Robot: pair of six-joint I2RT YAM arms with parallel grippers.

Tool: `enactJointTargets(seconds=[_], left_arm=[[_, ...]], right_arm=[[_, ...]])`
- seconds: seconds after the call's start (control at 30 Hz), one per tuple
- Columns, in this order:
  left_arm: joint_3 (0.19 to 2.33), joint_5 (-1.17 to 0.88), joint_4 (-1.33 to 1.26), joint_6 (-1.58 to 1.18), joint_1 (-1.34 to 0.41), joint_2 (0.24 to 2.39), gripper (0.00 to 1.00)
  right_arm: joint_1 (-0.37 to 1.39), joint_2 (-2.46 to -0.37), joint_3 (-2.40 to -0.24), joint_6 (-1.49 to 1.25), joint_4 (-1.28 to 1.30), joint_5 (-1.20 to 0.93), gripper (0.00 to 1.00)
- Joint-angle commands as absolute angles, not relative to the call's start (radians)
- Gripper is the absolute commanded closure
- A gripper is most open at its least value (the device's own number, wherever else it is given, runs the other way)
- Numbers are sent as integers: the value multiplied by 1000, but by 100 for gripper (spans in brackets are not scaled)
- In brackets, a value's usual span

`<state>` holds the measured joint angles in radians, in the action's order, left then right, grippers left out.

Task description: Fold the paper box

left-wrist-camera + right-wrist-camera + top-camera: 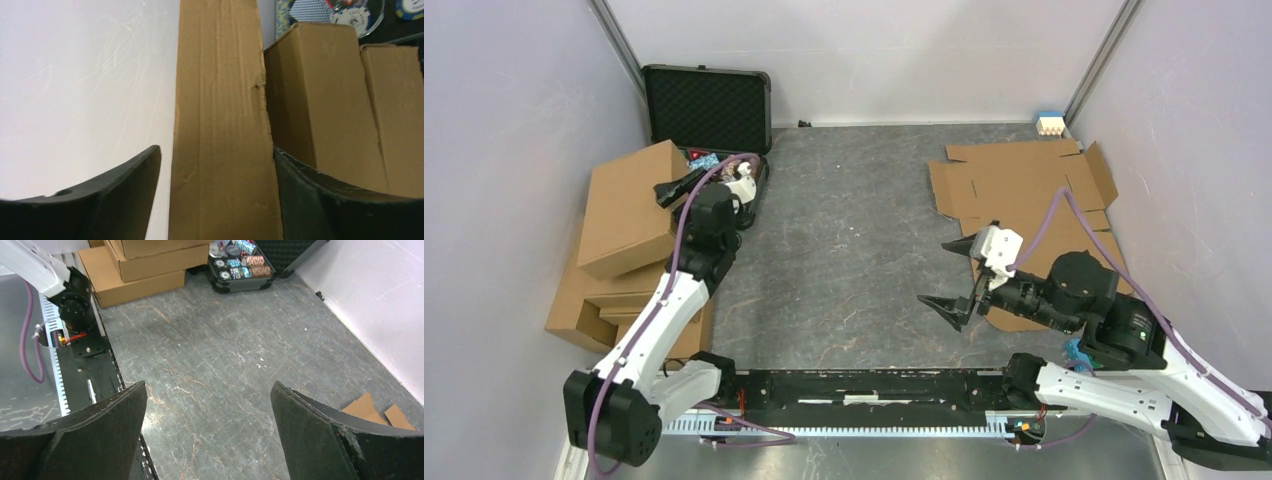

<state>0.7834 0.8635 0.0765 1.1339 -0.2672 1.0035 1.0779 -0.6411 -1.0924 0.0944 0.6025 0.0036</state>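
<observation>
A folded brown paper box lies tilted on top of a stack of similar boxes at the left wall. My left gripper straddles its right edge. In the left wrist view the box's narrow side stands between the fingers of that gripper: the right finger rests against it, while the left finger stands off with a gap, so the gripper is open. Flat cardboard blanks lie at the right. My right gripper hovers open and empty over the bare table.
An open black case of poker chips stands behind the stack, also seen from the right wrist. A small white block sits at the back right corner. Walls close in on the left, back and right. The black base rail runs along the near edge.
</observation>
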Motion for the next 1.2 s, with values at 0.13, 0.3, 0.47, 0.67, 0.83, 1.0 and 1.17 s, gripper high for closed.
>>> enactJointTargets(seconds=[0.13,0.3,0.47,0.67,0.83,1.0,1.17], left_arm=[[984,915,386,915,-258,1031,5],[1073,801,732,638,-259,1010,0],[1162,553,851,379,-259,964,0],[1239,482,816,232,-260,965,5],[1237,127,769,142,-259,926,38],[1206,351,778,-57,-259,994,89],[1190,481,788,-95,-245,1053,98]], right_arm=[[1080,-573,-1076,66,596,22,2],[1080,-609,-1078,75,586,9,2],[1080,-640,-1084,78,581,3,2],[1080,-646,-1079,59,569,2,2],[1080,-640,-1069,52,567,3,2],[1080,-655,-1084,44,564,3,2],[1080,-661,-1101,46,576,3,2]])
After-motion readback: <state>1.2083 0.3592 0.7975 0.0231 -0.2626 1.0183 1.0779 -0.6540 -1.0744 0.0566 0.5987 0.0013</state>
